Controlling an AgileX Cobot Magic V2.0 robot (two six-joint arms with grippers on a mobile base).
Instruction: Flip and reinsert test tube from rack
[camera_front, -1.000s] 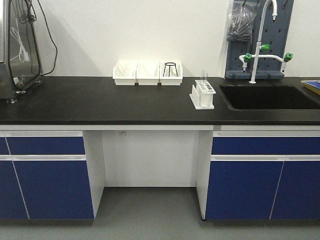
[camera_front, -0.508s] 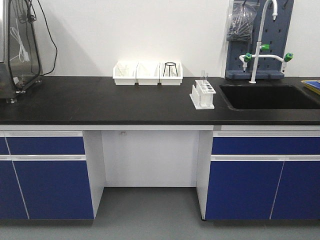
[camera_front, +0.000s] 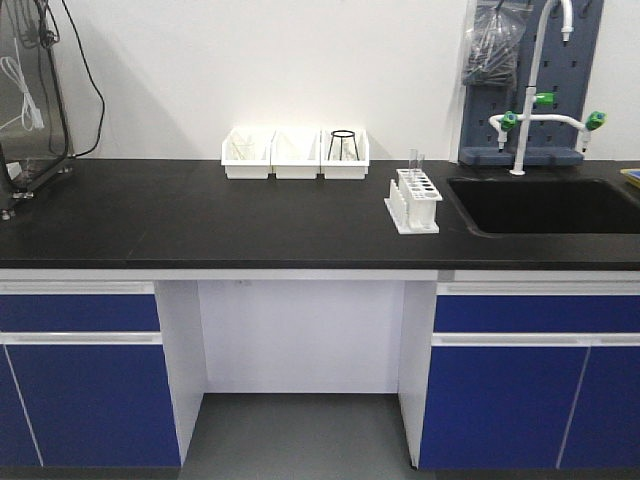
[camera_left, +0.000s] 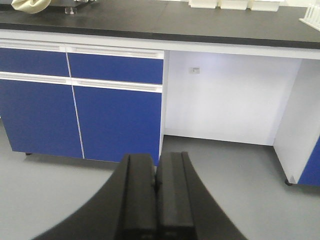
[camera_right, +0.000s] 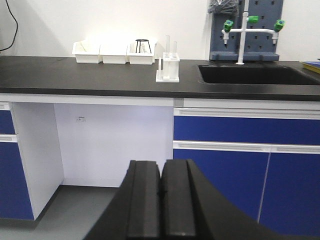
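Observation:
The small white rack (camera_front: 412, 200) stands on the black counter (camera_front: 200, 215), just left of the sink. Two clear test tubes (camera_front: 414, 160) stick up from its far end. The right wrist view shows the rack (camera_right: 167, 67) far ahead, with the test tubes (camera_right: 168, 45) upright in it. My right gripper (camera_right: 162, 162) is shut and empty, low in front of the cabinets. My left gripper (camera_left: 155, 156) is also shut and empty, held over the grey floor and well short of the counter. Only a corner of the rack (camera_left: 313, 16) shows in the left wrist view.
Three white open-fronted bins (camera_front: 295, 153) line the back of the counter, one holding a black ring stand (camera_front: 343, 142). The black sink (camera_front: 545, 205) with its white faucet (camera_front: 522, 110) lies right of the rack. Equipment with cables (camera_front: 25, 100) stands far left. Blue cabinets (camera_front: 80, 370) flank a knee gap (camera_front: 300, 340).
The front view has shifted: the counter and rack now sit lower and slightly larger in frame, as if the base has moved closer. The rack and tubes have not moved on the counter.

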